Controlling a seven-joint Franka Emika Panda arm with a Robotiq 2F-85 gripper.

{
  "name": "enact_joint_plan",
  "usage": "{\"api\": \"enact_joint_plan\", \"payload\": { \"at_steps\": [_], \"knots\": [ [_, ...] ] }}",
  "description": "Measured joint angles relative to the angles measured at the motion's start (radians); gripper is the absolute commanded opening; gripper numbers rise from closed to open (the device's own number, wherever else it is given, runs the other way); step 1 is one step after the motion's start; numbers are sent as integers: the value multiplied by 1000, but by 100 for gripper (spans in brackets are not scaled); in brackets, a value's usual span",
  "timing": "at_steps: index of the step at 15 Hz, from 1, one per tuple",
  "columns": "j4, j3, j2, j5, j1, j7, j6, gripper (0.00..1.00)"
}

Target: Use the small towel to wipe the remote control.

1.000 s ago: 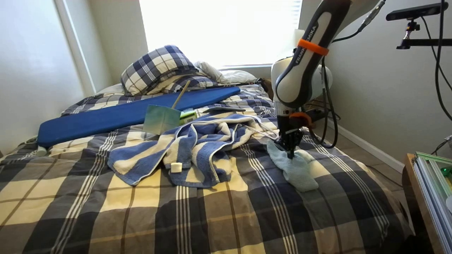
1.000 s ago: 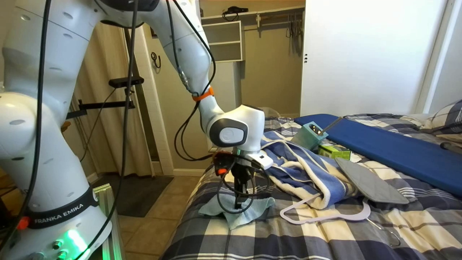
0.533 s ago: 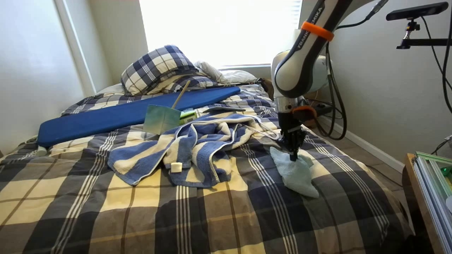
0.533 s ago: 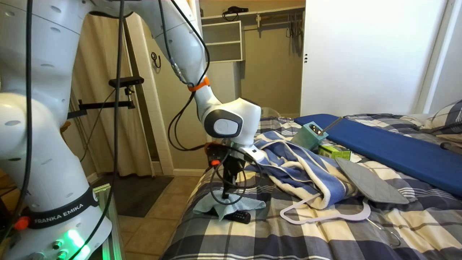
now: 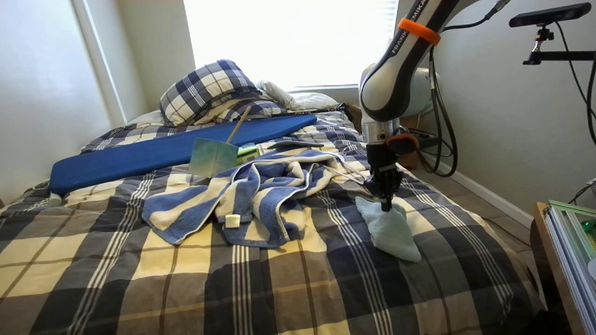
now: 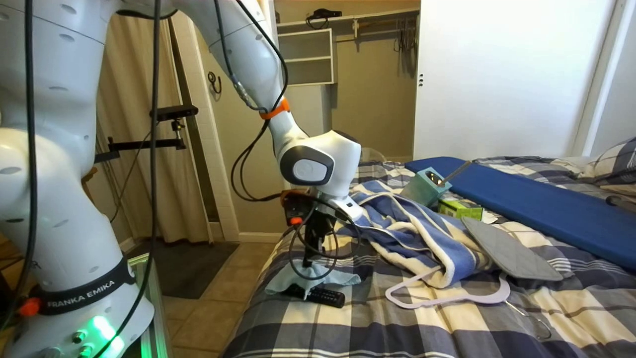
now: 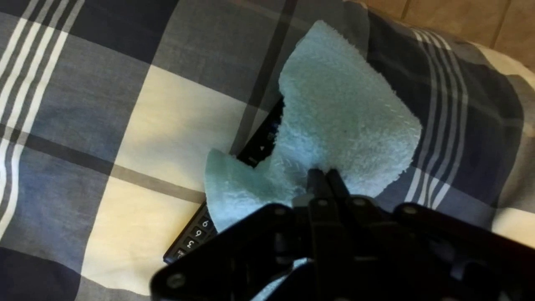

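Note:
A small light-blue towel (image 5: 393,237) is pinched in my gripper (image 5: 386,208), whose fingers are shut on its middle. The towel drapes down in an exterior view (image 6: 284,278) over part of a black remote control (image 6: 326,297) lying on the bed. The remote's near end shows beyond the towel's edge. In the wrist view my gripper (image 7: 326,171) points down at the towel (image 7: 345,104). The remote (image 7: 194,234) lies diagonally under it, with number keys and part of its middle showing; the rest is covered. The remote is hidden in an exterior view that looks toward the window.
A striped blue-and-white towel (image 5: 274,200) lies bunched on the plaid bed beside the gripper. A white hanger (image 6: 447,301), a grey pad (image 6: 512,251), a teal box (image 6: 422,186), a green box (image 6: 459,209) and a blue board (image 6: 521,209) lie farther off. The bed's edge drops to the floor nearby.
My gripper has risen and shifted, toward the left in an exterior view, drawing the towel with it. The remote, fully covered there one second ago, now partly shows. The gripper stayed shut.

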Motion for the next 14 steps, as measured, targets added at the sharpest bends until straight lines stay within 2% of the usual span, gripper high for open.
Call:
{"api": "enact_joint_plan", "payload": {
  "at_steps": [4, 7, 10, 14],
  "knots": [
    [3, 36, 46, 1, 9, -3, -8, 1],
    [9, 49, 91, 1, 19, -2, -55, 1],
    [16, 44, 119, 1, 25, 12, -112, 1],
    [19, 5, 129, 0, 31, 38, -97, 1]
  ]
}}
